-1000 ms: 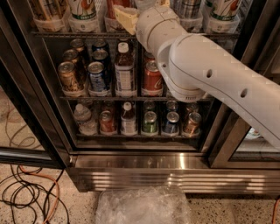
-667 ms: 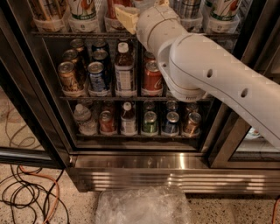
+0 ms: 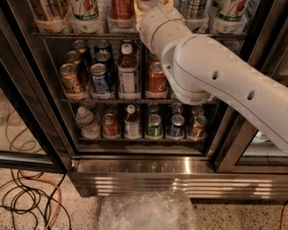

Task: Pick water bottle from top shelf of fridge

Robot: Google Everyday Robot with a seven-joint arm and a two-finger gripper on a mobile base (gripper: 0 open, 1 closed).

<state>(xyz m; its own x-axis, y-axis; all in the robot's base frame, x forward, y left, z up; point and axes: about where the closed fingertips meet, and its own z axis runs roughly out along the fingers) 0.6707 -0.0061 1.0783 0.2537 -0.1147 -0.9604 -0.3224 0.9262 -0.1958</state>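
My white arm reaches up from the right across the open fridge. Its wrist ends at the top shelf, in front of the translucent trays of tall bottles and cans. My gripper is beyond the wrist, at the top edge of the view, so it only partly shows. The water bottle does not show; it is hidden behind the wrist or cut off by the top edge. Only the lower parts of the top-shelf bottles are visible.
The middle rack holds cans and a white-capped bottle. The lower rack holds cans and a squat clear bottle. Dark door frames stand left and right. Cables and crumpled clear plastic lie on the floor.
The tan gripper part that showed to the left of the wrist at the top shelf has closed in to the right and still partly shows. The wrist has barely moved.
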